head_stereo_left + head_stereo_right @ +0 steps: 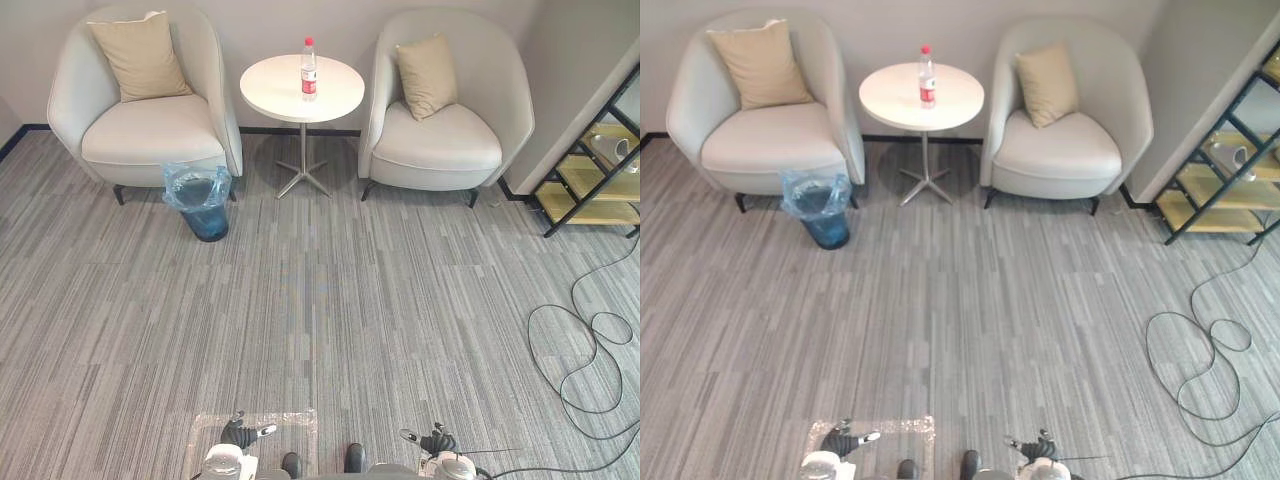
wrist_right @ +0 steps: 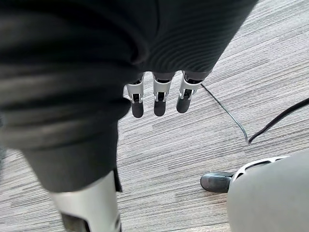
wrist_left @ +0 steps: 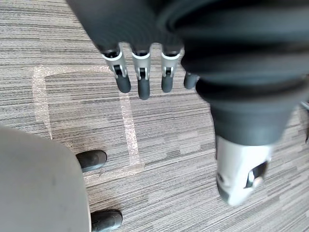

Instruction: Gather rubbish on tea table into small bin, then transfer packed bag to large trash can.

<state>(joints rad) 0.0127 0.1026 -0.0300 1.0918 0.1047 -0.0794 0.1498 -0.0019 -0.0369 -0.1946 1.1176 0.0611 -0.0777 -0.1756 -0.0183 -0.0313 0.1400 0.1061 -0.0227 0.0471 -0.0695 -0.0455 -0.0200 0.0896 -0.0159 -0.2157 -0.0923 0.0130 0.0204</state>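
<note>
Plastic bottle stands upright on the round tea table.

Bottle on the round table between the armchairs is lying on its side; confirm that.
Not quite: the bottle stands upright, not on its side, on the round table between the left armchair and the right armchair, as the left eye view shows.

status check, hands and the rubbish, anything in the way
Left hand open, right hand open, both low. Bottle upright on tea table, far across carpet. Small bin on floor by armchair; chairs flank the table.
</note>
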